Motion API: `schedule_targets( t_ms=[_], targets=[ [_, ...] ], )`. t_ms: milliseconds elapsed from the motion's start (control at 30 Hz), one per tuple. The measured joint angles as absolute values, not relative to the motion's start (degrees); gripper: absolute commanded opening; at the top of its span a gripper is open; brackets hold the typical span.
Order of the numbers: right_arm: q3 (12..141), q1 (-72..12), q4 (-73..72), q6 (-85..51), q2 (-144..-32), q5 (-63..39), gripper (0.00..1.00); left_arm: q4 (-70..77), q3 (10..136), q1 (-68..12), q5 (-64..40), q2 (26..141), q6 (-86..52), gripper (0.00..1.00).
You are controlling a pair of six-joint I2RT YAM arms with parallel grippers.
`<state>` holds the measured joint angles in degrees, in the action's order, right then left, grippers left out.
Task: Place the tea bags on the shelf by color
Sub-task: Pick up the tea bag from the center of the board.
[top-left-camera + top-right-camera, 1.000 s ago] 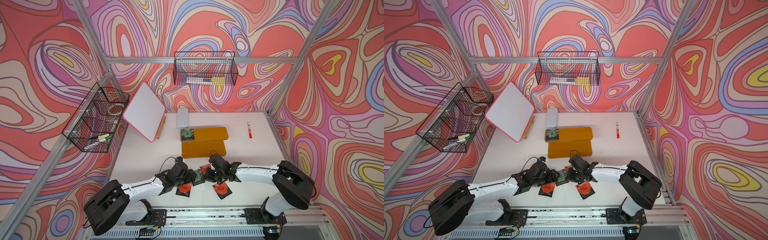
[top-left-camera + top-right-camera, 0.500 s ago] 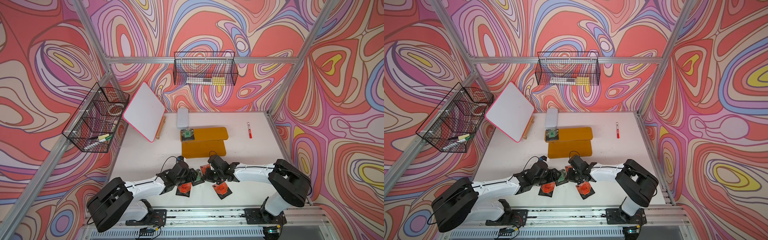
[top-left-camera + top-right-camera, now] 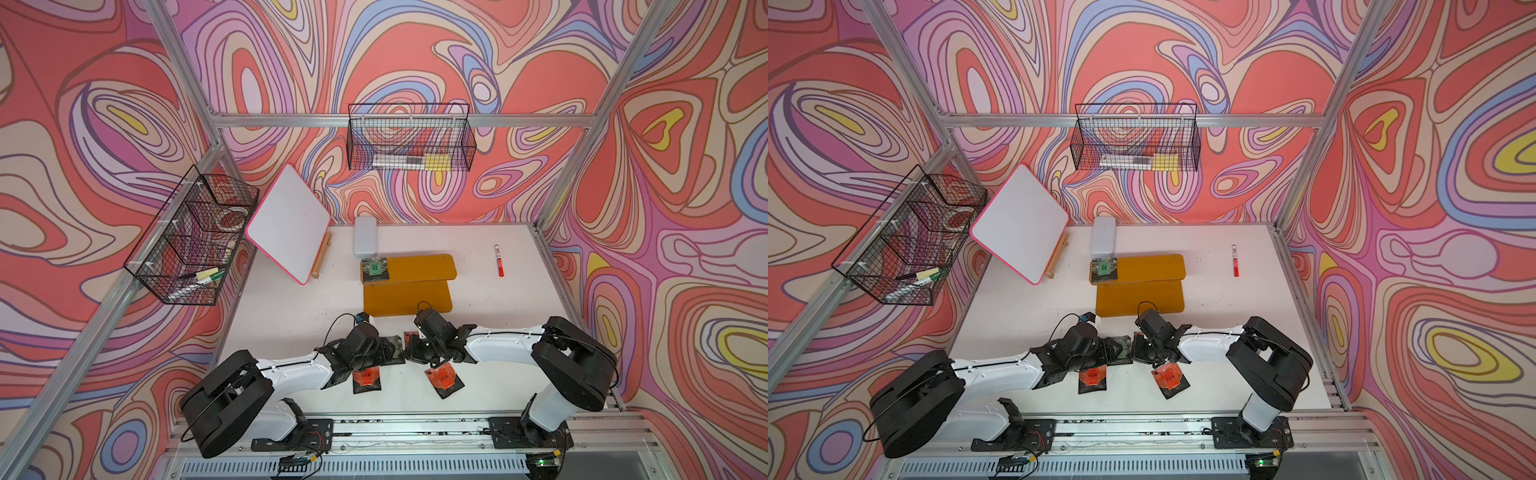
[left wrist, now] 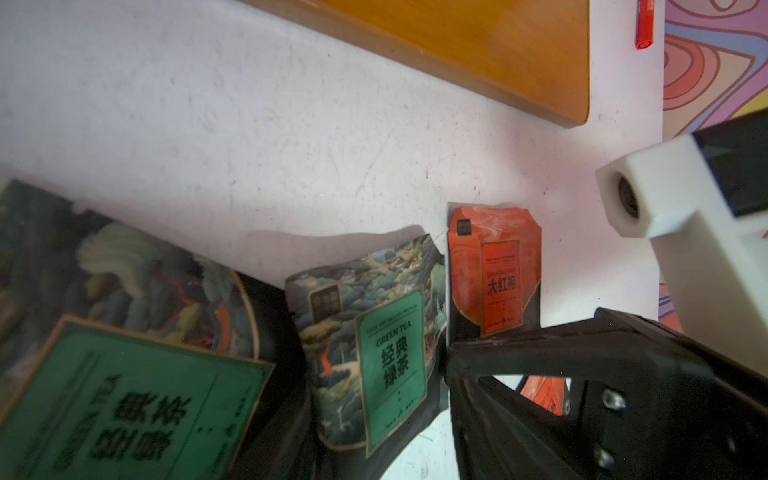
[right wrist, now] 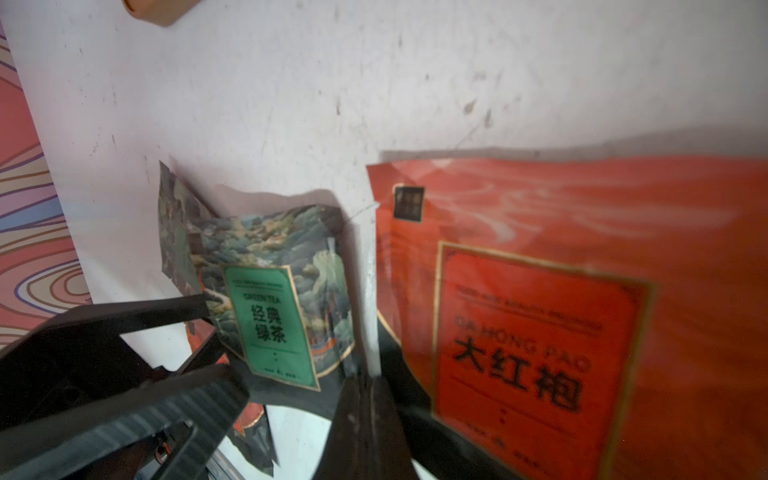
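shelf (image 3: 419, 268): one, of two boards
green tea bags (image 4: 390, 357): three, one on the shelf's rear board, two near the front edge of the surface (image 3: 291, 307)
orange-red tea bags (image 3: 365, 376): three, all near that front edge
wire baskets (image 3: 409, 141): two
whiteboard (image 3: 289, 235): one
red marker (image 3: 499, 261): one
pale box (image 3: 365, 237): one

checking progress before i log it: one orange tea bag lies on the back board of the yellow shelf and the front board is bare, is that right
Not quite. The tea bag on the back board of the shelf has a green label, not an orange one; both top views show it. The front board is bare, as you say.
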<state>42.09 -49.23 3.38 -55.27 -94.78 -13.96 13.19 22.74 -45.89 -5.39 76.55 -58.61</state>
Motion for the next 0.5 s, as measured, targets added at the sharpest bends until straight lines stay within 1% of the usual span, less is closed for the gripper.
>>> schedule_targets(
  t_ms=[100,233,333,467,500],
  targets=[
    [42.1,-49.2,3.4,-55.3,-94.8,-14.0,0.01,13.1,22.7,-45.9,-5.3,76.4,-58.6,0.41],
    [42.1,-49.2,3.4,-55.3,-94.8,-13.9,0.02,13.2,22.4,-45.9,-5.3,76.2,-58.6,0.27],
    [42.1,-49.2,3.4,-55.2,-94.8,-13.9,0.02,13.3,22.2,-45.9,-5.4,76.2,-58.8,0.12],
    [42.1,-49.2,3.4,-55.2,-94.8,-13.9,0.03,13.3,21.9,-45.9,-5.4,75.7,-58.8,0.01],
    [42.1,-49.2,3.4,-55.2,-94.8,-13.9,0.04,13.3,21.9,-45.9,-5.4,75.4,-58.8,0.0]
  ],
)
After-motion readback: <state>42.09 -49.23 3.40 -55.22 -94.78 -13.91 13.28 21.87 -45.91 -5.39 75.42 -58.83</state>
